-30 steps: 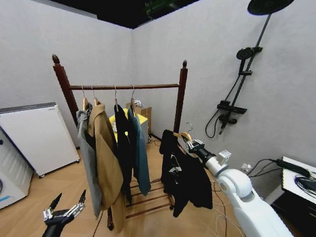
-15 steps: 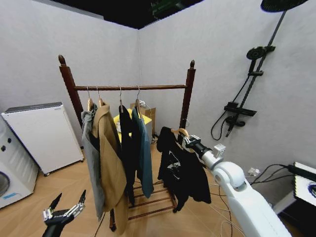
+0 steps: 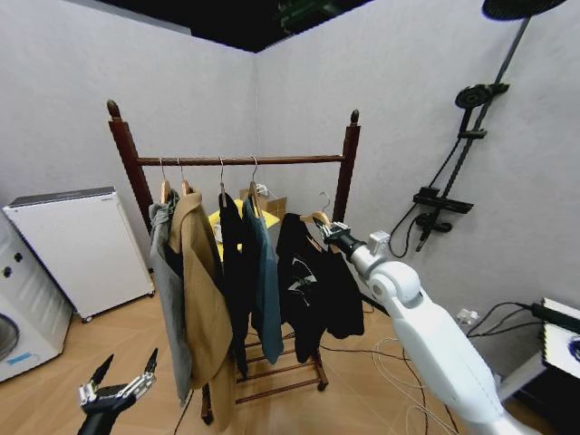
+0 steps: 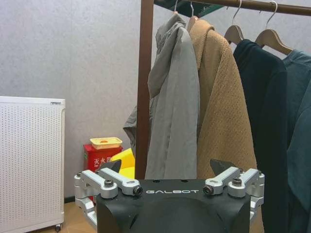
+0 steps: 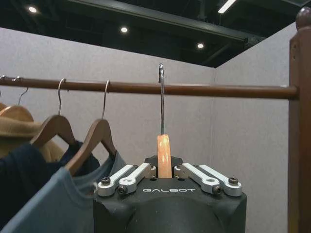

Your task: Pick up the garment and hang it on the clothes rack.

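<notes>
Low at the left of the head view, the left gripper is held idle well above the floor with its fingers spread wide and nothing between them; the left wrist view shows the same spread fingers in front of the rack's left upright. Behind it stands a white appliance against the wall. The clothes rack, dark reddish-brown with knob finials and a slatted low shelf, carries on its rail a grey hooded jacket, then a long tan coat, a dark garment and a blue jacket, each on its own hanger. Just right of the blue jacket hangs the garment, a black jacket on a light wooden hanger, held up in front of the rack near the right upright, its hem well above the floor. The right gripper grips that hanger at the neck, its fingers closed on the wood. In the right wrist view the hanger's metal hook rises straight up between the closed fingers, its tip showing at the rail's height; whether it touches the rail cannot be told. On the right-hand wall a black shower fitting is mounted.
</notes>
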Tool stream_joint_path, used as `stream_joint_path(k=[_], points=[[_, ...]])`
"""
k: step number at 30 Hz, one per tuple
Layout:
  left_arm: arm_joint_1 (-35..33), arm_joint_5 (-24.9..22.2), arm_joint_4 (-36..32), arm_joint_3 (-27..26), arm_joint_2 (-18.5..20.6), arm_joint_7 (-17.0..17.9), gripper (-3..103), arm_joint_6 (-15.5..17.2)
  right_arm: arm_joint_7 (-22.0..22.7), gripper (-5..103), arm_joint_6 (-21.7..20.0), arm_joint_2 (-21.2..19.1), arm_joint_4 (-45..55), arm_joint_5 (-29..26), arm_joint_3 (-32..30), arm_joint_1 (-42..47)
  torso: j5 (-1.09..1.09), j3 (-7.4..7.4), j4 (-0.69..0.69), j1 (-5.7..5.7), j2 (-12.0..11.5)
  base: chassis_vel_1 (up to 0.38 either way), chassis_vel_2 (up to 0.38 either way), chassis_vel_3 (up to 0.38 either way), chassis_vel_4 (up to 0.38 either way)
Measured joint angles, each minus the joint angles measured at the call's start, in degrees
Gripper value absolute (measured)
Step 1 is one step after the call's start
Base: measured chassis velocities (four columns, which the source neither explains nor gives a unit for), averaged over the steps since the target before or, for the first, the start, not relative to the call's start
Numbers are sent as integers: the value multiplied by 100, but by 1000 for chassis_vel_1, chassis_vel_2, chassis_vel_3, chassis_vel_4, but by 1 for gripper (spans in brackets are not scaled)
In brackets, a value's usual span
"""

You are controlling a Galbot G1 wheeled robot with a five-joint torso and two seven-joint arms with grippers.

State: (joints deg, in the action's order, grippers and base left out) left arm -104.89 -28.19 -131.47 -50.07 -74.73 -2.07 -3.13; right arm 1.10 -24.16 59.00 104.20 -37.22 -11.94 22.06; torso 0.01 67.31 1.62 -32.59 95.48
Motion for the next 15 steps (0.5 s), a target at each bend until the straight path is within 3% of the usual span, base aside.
stream_joint_path(k=[5,15], points=[[0,0,0,0,0,-1,100,0,170,10,-138,330,-736,-128,507,-1112,-2,0,0,0,0,0,0,0,0],[0,0,0,0,0,-1,100,0,184,10,-118,1134,-1954,-23,1104,-2008,-2,0,-3,0,0,0,0,0,0]])
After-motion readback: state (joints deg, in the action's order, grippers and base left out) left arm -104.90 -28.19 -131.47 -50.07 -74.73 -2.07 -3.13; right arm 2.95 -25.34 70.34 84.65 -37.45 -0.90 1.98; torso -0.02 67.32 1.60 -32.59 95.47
